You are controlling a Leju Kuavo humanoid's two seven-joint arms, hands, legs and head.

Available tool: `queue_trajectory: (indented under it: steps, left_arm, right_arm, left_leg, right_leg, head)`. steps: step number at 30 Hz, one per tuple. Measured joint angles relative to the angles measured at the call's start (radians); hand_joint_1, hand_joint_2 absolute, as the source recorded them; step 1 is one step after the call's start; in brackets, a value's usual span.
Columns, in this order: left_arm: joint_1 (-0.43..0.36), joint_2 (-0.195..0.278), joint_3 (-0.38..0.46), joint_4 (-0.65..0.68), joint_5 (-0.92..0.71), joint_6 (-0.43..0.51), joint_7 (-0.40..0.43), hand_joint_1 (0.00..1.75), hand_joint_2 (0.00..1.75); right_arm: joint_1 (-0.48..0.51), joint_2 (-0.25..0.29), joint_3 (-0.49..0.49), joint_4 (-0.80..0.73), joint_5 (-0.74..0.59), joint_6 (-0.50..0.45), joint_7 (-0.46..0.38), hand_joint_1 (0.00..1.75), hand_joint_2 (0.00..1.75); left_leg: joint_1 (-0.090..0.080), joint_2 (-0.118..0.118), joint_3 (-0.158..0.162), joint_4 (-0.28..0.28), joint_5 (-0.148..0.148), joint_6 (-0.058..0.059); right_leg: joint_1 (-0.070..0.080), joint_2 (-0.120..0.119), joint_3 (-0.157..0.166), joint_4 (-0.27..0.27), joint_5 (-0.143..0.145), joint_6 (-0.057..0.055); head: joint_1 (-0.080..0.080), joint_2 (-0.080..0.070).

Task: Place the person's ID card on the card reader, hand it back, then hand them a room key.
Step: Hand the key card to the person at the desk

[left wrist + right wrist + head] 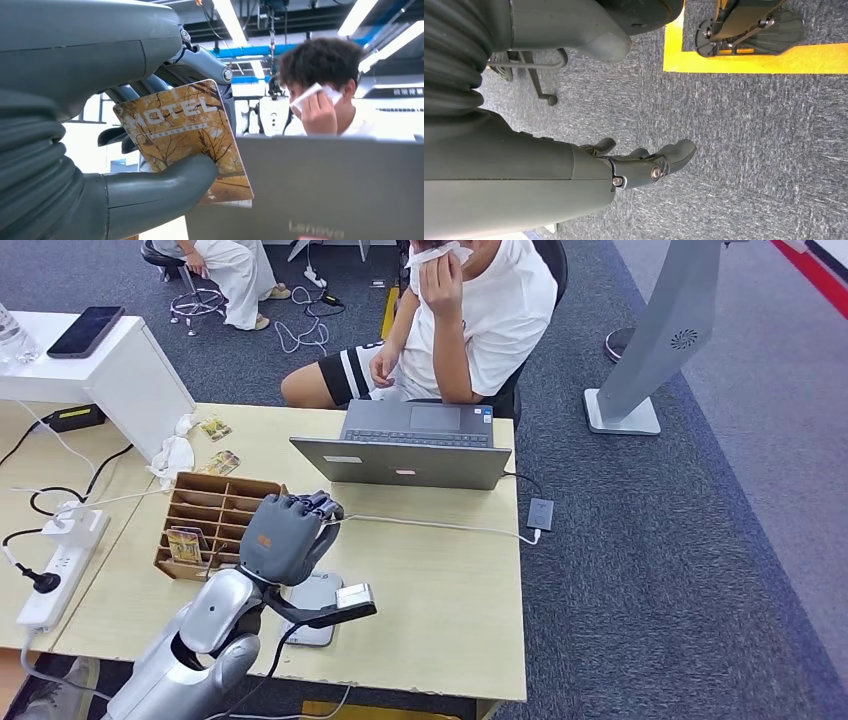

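Handover stage, by the look of it: room key in hand, not yet passed over
Person [470,310] sits at twelve o'clock behind grey laptop [405,455]; left hand [285,537] pinches glossy autumn-print hotel card [187,137] between thumb and fingers; wooden card rack [210,520] at ten o'clock; right hand [644,162] hangs loosely curled, holding nothing

The left hand [285,535] hovers over the pale wooden desk [440,590], pinching an autumn-tree printed room key card [187,135] between thumb and fingers [200,62]. Beyond the fingertips stands the grey open laptop [405,462], the seated person [470,310] behind it. Left of the fingers sits the brown compartmented card box [205,520]; below the palm lies the flat grey card reader [315,600].
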Motion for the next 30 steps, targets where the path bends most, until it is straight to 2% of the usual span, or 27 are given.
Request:
queue_trajectory:
  steps: [3,6,13,19,23,30]
  left_arm:
    - [-0.022,-0.012,0.017,-0.035,-0.006,0.099,-0.026,1.75,1.75]
    - [-0.101,-0.014,0.045,-0.067,-0.005,0.159,-0.063,1.75,1.75]
    - [-0.311,-0.008,0.128,-0.059,-0.029,0.156,-0.088,1.75,1.75]
    - [-0.442,0.010,0.185,0.067,-0.007,0.082,-0.042,1.75,1.75]
    - [-0.484,0.027,0.218,0.147,0.002,0.082,-0.042,1.75,1.75]
    - [-0.499,0.047,0.249,0.232,0.058,0.072,-0.049,1.75,1.75]
  right_arm:
    - [-0.002,0.000,0.005,0.000,0.010,0.001,0.000,0.00,1.75]
    - [-0.012,0.000,0.020,0.000,0.033,0.004,0.006,0.00,1.75]
    - [-0.041,0.000,0.062,-0.001,0.064,0.017,0.026,0.00,1.75]
    - [-0.037,-0.001,0.083,0.000,0.076,0.021,0.022,0.00,1.75]
    - [-0.034,-0.003,0.092,0.000,0.076,0.021,0.017,0.00,1.75]
    - [-0.033,-0.005,0.101,0.000,0.077,0.021,0.038,0.00,1.75]
  left_leg:
    - [0.000,-0.001,-0.001,0.000,0.001,-0.001]
    - [0.001,-0.002,-0.002,0.000,0.002,-0.002]
    - [0.002,-0.001,-0.002,0.000,0.004,-0.002]
    - [0.002,0.000,-0.002,0.000,0.005,-0.002]
    - [0.002,0.000,-0.002,0.000,0.005,-0.002]
    - [0.001,0.002,-0.002,0.000,0.005,-0.002]
  right_leg:
    - [0.000,-0.001,-0.001,0.000,0.000,0.000]
    - [0.001,-0.002,-0.001,0.000,0.001,-0.001]
    - [0.001,-0.001,-0.002,0.001,0.003,-0.003]
    - [0.001,0.000,-0.002,0.001,0.003,-0.003]
    - [0.001,0.000,-0.003,0.001,0.003,-0.003]
    - [0.001,0.001,-0.004,0.001,0.003,-0.003]
  head:
    - [0.000,0.000]
    - [0.000,0.000]
    - [0.000,0.000]
    - [0.000,0.000]
    - [0.000,0.000]
    - [0.000,0.000]
